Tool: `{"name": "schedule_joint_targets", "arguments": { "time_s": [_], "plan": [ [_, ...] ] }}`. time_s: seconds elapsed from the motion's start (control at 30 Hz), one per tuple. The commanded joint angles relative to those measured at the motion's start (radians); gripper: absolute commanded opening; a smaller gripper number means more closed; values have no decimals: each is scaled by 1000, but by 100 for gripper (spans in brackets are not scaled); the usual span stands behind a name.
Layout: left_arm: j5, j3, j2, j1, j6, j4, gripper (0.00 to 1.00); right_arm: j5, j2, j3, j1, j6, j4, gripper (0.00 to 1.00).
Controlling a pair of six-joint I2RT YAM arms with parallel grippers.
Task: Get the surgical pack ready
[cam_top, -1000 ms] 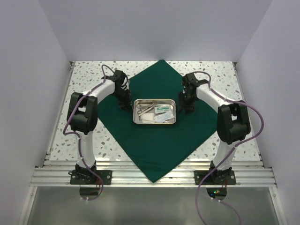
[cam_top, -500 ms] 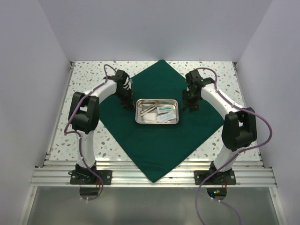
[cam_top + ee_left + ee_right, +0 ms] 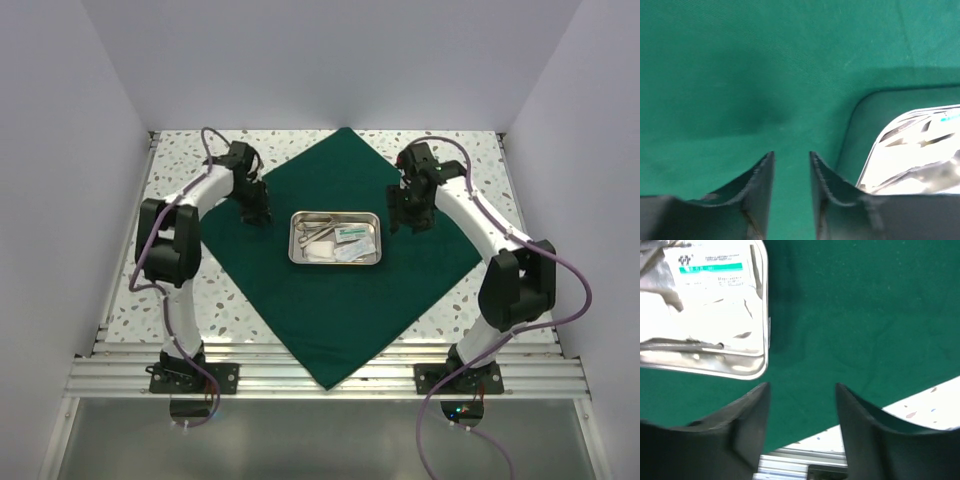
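Surgical pack (image 3: 330, 320), a soft limp drape, lies on the worktop (image 3: 180, 150) under the steel tray (image 3: 336, 263); likely best pinched at a free corner. Left fingers (image 3: 760, 192) stand narrow, right fingers (image 3: 747, 422) wider, both empty.

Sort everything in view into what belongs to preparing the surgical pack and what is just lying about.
Belongs to the job: green drape; probably also the steel tray resting on it, with its labelled packet and white gauze.
Just there: speckled table; aluminium rail at the near edge.
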Motion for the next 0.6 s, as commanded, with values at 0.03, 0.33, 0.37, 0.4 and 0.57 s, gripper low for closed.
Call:
{"name": "schedule_joint_targets", "arguments": {
  "time_s": [0.03, 0.33, 0.37, 0.4, 0.57],
  "plan": [
    [-153, -8, -183, 18, 86, 38, 45, 44, -53, 77, 76, -119, -60, 63],
    [-191, -155, -330, 119, 58, 41, 49, -100, -70, 140, 424, -222, -135, 73],
    [-185, -172, -339, 125, 45, 47, 49, -101, -71, 126, 495, -222, -155, 73],
    [-181, -209, -350, 136, 37, 62, 49, -102, -73, 112, 534, -210, -164, 73],
    [-104, -302, -378, 151, -6, 102, 47, -101, -120, -42, 758, -110, -128, 69]
  ]
}}
